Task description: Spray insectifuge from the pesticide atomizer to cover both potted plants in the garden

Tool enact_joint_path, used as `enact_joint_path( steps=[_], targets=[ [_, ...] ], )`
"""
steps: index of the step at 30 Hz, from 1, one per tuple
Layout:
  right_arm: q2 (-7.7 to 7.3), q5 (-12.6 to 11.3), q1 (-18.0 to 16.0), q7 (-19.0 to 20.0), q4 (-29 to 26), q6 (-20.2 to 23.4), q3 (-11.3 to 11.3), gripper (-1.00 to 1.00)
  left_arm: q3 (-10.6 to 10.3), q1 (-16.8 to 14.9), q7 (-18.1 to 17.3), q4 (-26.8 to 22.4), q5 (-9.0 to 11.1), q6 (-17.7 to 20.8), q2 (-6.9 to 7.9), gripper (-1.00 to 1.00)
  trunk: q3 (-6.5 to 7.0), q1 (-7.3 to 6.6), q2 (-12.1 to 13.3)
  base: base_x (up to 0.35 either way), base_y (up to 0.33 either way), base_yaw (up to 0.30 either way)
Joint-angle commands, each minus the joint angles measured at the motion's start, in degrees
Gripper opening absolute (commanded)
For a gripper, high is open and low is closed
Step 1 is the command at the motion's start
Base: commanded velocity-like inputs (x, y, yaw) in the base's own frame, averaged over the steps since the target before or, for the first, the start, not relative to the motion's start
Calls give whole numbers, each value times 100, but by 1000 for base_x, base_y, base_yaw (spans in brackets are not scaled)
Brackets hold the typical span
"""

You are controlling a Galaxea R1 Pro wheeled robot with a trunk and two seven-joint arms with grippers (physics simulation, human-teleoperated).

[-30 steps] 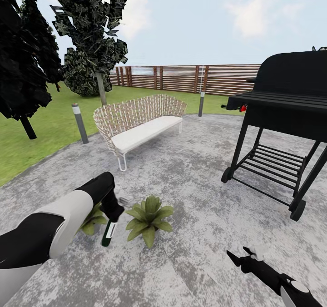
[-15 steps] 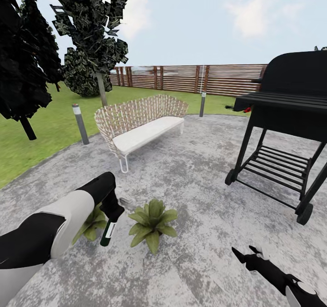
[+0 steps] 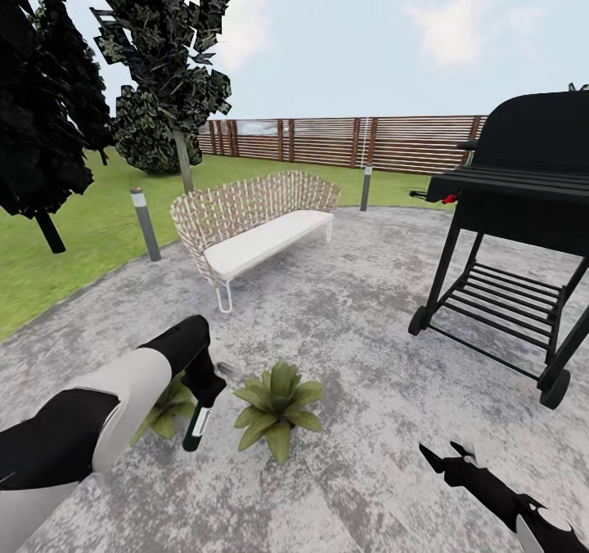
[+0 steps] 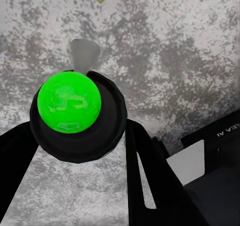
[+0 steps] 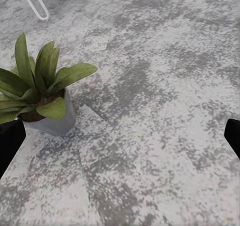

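Head view: left gripper (image 3: 202, 393) with fingers clamped on the pesticide atomizer (image 3: 195, 428), bottle hanging downward between two potted plants (image 3: 276, 406) on the grey paving (image 3: 352, 324). Right gripper (image 3: 442, 461) low, fingers spread, holding nothing. Wicker seat (image 3: 249, 223), black grill (image 3: 515, 209), fence (image 3: 343, 140) behind.

Left wrist view: atomizer's green end (image 4: 69, 102) between the fingers (image 4: 150, 171).

Right wrist view: one potted plant (image 5: 42, 90) in a grey pot, fingers apart.

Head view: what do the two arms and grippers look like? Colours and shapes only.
Left arm: rounded glossy segments, black upper part, white forearm shell, black wrist narrowing to a slim black left gripper. Right arm: white rounded shell with a black band, ending in a black right gripper with pointed, angular fingers. No cables visible. The left wrist view shows partial white lettering on a black panel, unreadable.
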Motion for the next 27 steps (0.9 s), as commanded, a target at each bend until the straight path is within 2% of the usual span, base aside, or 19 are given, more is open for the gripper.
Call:
enact_joint_path(
  steps=[1, 6, 11, 13, 14, 18, 27],
  targets=[
    [-2, -35, -5, 42, 8, 4, -15, 100, -24, 36, -54, -12, -45, 27, -18, -100, -5, -1, -2, 68, 0, 0],
    [-28, -35, -5, 42, 8, 4, -23, 100, -24, 253, -53, -16, -82, 19, -128, -100, -5, -1, -2, 192, 0, 0],
    [-42, -35, -5, 42, 8, 4, -24, 100, -24, 308, -47, -9, -70, 17, -196, -100, -5, -1, -2, 246, 0, 0],
    [-43, -35, -5, 42, 8, 4, -24, 100, -24, 363, -46, -10, -72, 12, -205, -100, -5, -1, -2, 54, 0, 0],
    [-44, -35, -5, 42, 8, 4, -24, 100, -24, 562, -46, -13, -88, 11, -203, -100, -5, -1, -2, 3, 0, 0],
    [-44, -35, -5, 42, 8, 4, -24, 100, -36, 809, -46, -54, -98, 9, -193, -100, -5, -1, -2, 1, 0, 0],
    [-44, -35, -5, 42, 8, 4, -24, 100, -50, 886, -37, -80, -98, 6, -168, -100, -5, -1, -2, 0, 0, 0]
  ],
)
